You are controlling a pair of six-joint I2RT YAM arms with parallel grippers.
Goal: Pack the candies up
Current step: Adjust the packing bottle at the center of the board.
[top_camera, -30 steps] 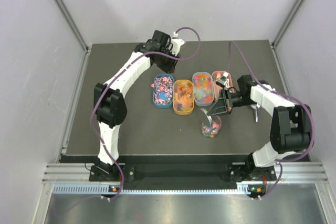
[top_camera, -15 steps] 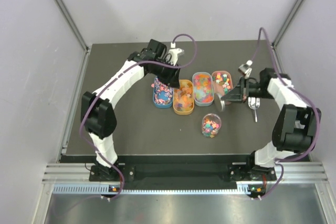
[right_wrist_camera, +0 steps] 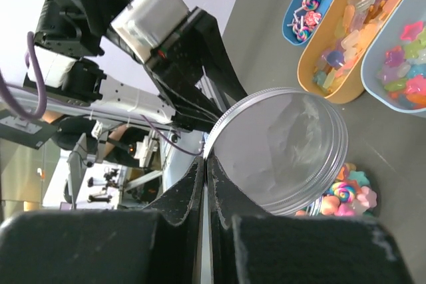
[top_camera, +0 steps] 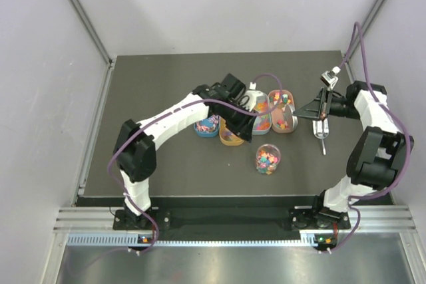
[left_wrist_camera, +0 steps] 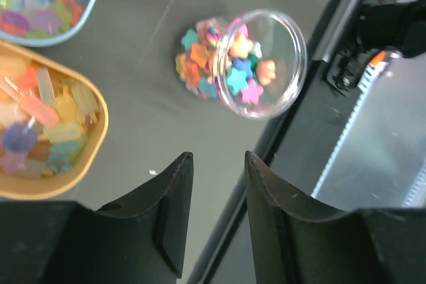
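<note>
Your left gripper [left_wrist_camera: 214, 164], jaws apart and empty, near the open jar [left_wrist_camera: 303, 51] of candies [left_wrist_camera: 200, 58], your right gripper [right_wrist_camera: 206, 164] clamped on the lid [right_wrist_camera: 279, 151].

Table [top_camera: 166, 84], read from the arms' side. Four oval trays [top_camera: 285, 131] stand side by side mid-table in a row running 9 to 3 o'clock, with candies [top_camera: 282, 107] in each. Jar [top_camera: 268, 159] at 6 o'clock of the row, apart from it, candies inside. Scoop [top_camera: 324, 136] lies on the table at 3 o'clock of the row. Lid [right_wrist_camera: 279, 151] is off the jar, in the air between row and scoop.
</note>
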